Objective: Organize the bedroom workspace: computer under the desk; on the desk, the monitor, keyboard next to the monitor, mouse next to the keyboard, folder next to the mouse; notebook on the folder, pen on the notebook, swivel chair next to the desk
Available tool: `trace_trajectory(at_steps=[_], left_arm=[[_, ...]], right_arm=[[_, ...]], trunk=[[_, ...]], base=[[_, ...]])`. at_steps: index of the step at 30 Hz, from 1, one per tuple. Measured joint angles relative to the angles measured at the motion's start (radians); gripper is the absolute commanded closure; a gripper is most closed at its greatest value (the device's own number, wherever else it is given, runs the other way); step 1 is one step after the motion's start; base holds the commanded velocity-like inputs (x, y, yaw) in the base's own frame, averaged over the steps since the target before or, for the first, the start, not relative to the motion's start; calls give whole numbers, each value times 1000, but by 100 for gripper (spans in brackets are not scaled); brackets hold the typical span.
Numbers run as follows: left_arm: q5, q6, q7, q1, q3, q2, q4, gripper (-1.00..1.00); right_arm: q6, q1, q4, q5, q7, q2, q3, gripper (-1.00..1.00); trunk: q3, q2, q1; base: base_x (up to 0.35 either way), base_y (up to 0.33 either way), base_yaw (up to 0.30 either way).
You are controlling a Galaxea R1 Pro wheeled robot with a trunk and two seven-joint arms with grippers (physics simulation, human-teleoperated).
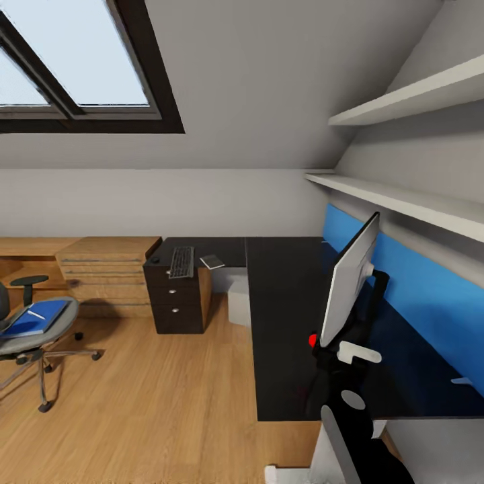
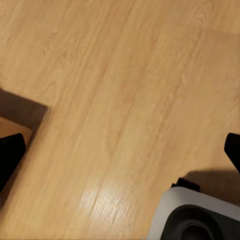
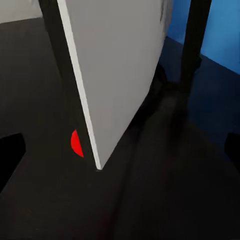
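Head view looks over the black L-shaped surface (image 1: 289,316), whose blue back panel (image 1: 417,289) runs along the wall under two pale shelves (image 1: 403,195). On that surface the monitor (image 1: 349,286) stands tilted, its pale back showing, on a black stand, with a small red mark (image 1: 312,340) at its lower corner. The right tool (image 1: 359,353) sits just beside the monitor's lower edge; in the right wrist view its two dark fingertips (image 3: 11,150) stand wide apart at either side, holding nothing, with the monitor's edge (image 3: 115,75) between and beyond them. At the far end of the surface from the monitor, over the black drawers (image 1: 175,299), lie the keyboard (image 1: 181,262), the mouse (image 1: 155,259) just beside it, and the grey notebook (image 1: 212,261) on the keyboard's other side. The light-grey computer (image 1: 239,304) sits on the floor under the surface, beside the drawers. Well apart from the surface, the swivel chair (image 1: 33,336) stands on the wooden floor (image 1: 154,403), carrying the blue folder (image 1: 33,317) with the pen (image 1: 36,314) lying on it. Left wrist view shows the left tool (image 2: 122,150) spread wide above bare floor, holding nothing, with the robot's grey base (image 2: 200,220) near it.
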Motion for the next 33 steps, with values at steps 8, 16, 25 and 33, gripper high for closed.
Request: trace_trajectory(at_steps=[8, 16, 25, 33], left_arm=[[-3, 0, -2, 0, -4, -1, -1, -100], [-4, 2, -2, 0, -4, -1, -1, -100], [-4, 4, -3, 0, -5, -1, 0, -100], [-4, 5, -2, 0, -4, -1, 0, -100]], right_arm=[[-6, 0, 1, 11, 11, -3, 3, -100], [-18, 0, 2, 13, 8, -3, 3, -100], [-70, 0, 15, 20, 5, -19, 3, -100], [-81, 0, 22, 48, -1, -26, 2, -100]], trunk=[[0, 0, -1], [0, 0, -1], [0, 0, 0], [0, 0, 0]], base=[[1, 181, 0], [209, 236, 0], [62, 57, 0], [8, 7, 0]])
